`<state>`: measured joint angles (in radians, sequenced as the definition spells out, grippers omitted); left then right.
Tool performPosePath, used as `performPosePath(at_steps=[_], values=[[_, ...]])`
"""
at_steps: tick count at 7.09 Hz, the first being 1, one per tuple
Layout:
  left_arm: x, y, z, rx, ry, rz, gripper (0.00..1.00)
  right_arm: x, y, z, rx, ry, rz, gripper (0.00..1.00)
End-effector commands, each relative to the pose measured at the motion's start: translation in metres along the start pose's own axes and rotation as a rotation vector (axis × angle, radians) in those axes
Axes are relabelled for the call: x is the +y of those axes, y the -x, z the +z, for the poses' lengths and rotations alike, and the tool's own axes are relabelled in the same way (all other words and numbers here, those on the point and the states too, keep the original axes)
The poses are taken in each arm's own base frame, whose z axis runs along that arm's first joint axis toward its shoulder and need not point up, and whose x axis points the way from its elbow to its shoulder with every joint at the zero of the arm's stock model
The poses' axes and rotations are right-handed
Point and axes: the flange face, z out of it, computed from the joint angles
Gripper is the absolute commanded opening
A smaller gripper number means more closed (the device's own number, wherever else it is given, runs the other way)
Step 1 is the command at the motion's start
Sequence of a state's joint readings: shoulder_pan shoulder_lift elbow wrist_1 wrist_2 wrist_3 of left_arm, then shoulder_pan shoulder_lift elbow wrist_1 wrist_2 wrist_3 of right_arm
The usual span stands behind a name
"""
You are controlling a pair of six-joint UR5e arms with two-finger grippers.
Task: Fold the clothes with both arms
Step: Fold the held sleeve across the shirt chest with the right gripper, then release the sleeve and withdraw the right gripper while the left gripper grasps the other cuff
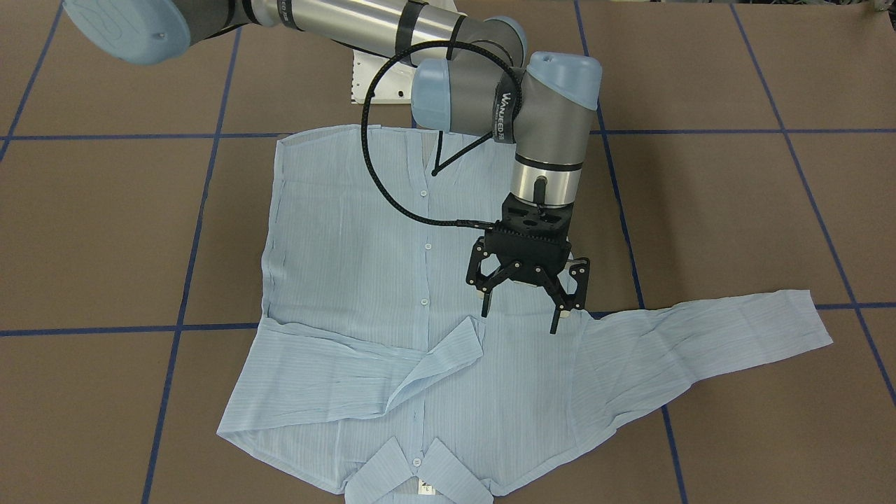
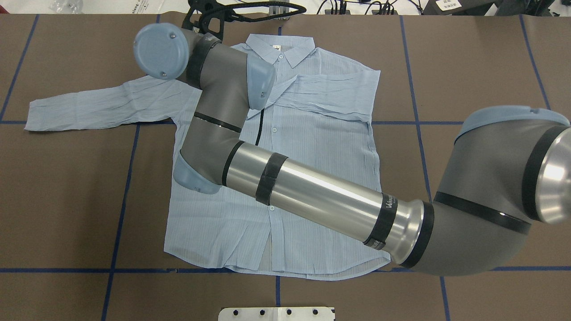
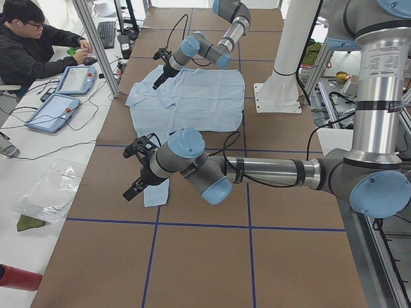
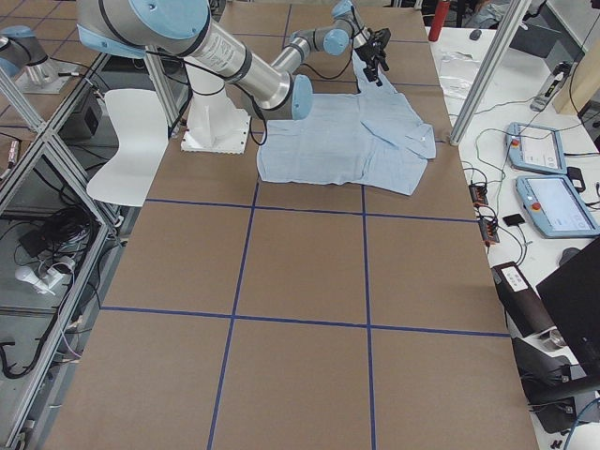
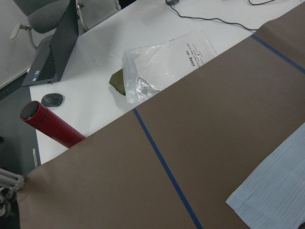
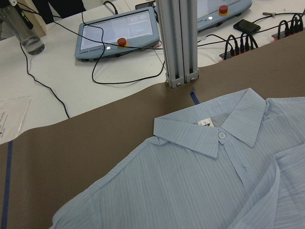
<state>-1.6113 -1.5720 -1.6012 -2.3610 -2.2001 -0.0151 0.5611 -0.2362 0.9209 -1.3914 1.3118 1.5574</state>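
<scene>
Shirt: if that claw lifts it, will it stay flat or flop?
Probably flops: the shirt looks thin and creased, one sleeve draped limply across it. Likely light, so a push would bunch it rather than slide it.

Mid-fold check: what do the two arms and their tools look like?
Both arms are silver-grey jointed tubes with light blue joint caps. The right arm has black bands, one with white lettering, and a black ribbed cable looping to the right tool, a black two-finger linkage with slim tips. The left arm looks alike, with a black left tool.
</scene>
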Motion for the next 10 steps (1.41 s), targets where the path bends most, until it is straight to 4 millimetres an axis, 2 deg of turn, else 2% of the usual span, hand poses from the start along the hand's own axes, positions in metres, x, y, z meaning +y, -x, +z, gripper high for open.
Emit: performPosePath(at_steps=[1, 2, 3, 4, 5, 6, 7, 8, 9, 10], values=[[-0.013, -0.031, 0.021, 0.059, -0.059, -0.073, 1.00, -0.065, -0.024, 0.006, -0.009, 0.112, -0.057, 1.00], [0.003, -0.039, 0.051, 0.092, -0.036, -0.056, 1.00, -0.097, -0.053, 0.007, -0.033, 0.174, -0.086, 1.00], [0.014, -0.050, 0.078, 0.122, -0.030, -0.035, 1.00, -0.128, -0.091, 0.012, -0.035, 0.224, -0.133, 0.99], [0.029, -0.053, 0.093, 0.144, -0.035, -0.120, 1.00, -0.165, -0.135, 0.011, -0.031, 0.266, -0.195, 1.00], [0.050, -0.065, 0.113, 0.186, -0.042, -0.199, 1.00, -0.206, -0.189, 0.006, -0.062, 0.301, -0.248, 1.00], [0.070, -0.072, 0.131, 0.188, -0.062, -0.246, 1.00, -0.244, -0.252, 0.001, -0.100, 0.333, -0.315, 1.00], [0.079, -0.087, 0.148, 0.173, -0.074, -0.309, 1.00, -0.278, -0.317, -0.002, -0.125, 0.360, -0.370, 1.00], [0.082, -0.104, 0.162, 0.184, -0.052, -0.386, 0.91, -0.301, -0.376, -0.005, -0.143, 0.370, -0.422, 1.00], [0.084, -0.116, 0.175, 0.179, -0.061, -0.438, 0.85, -0.318, -0.426, -0.010, -0.158, 0.385, -0.451, 1.00], [0.090, -0.130, 0.191, 0.179, -0.055, -0.481, 0.77, -0.321, -0.455, -0.012, -0.165, 0.394, -0.472, 1.00]])
